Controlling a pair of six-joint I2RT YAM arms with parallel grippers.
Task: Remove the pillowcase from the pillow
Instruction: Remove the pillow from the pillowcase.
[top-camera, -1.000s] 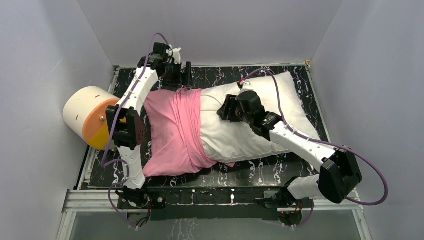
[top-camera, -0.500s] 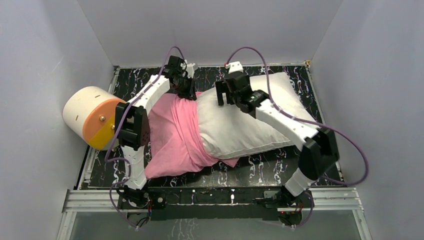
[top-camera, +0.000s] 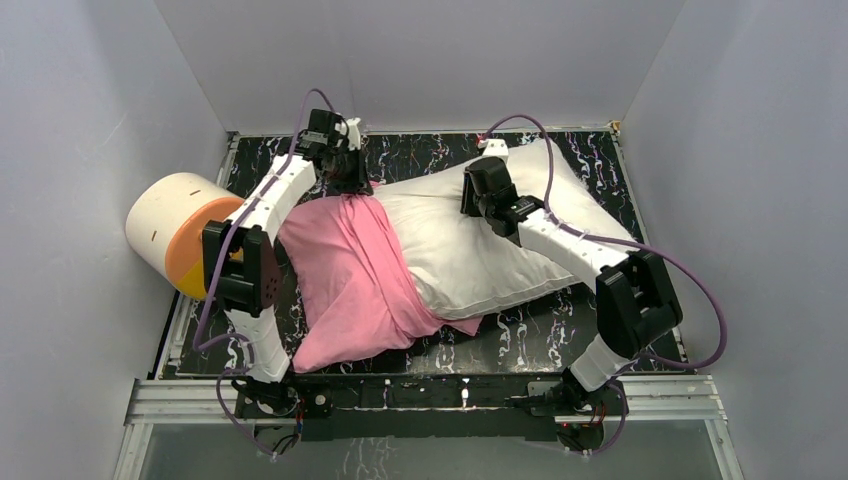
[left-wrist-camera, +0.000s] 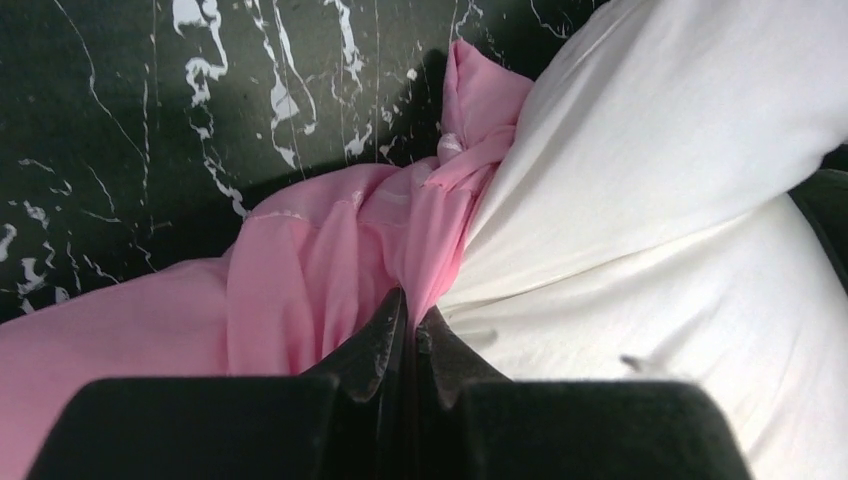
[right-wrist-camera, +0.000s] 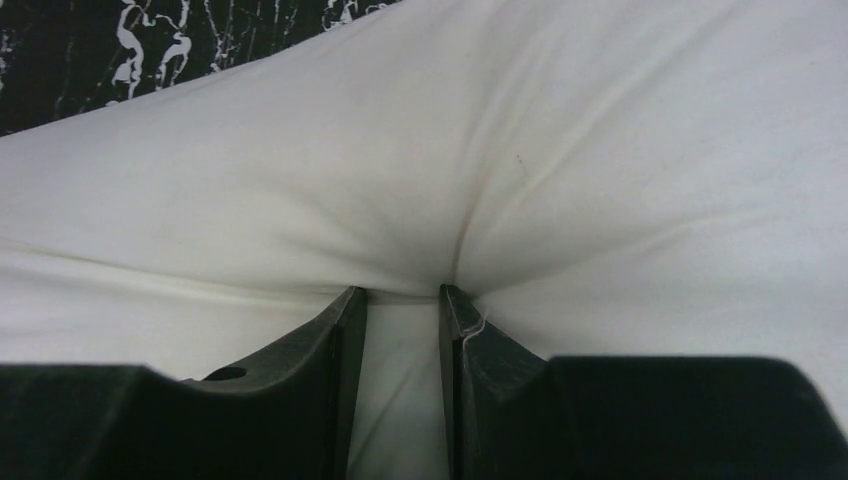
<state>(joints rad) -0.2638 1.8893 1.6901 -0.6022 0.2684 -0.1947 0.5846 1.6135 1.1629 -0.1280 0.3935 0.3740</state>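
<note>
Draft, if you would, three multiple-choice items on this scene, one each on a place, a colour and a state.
1. Where is the cream-and-orange cylinder?
A) at the table's left side
B) in the middle of it
C) at its right side

2. What colour is the pillowcase?
A) blue
B) pink
C) green

3. How is the left hand?
A) wide open in the air
B) shut on the cylinder
C) shut on the pillowcase

Answers:
1 A: it sits at the far left of the top view.
2 B: the cover over the left part of the white pillow is pink.
3 C: the left wrist view shows pink fabric pinched between closed fingers.
</note>
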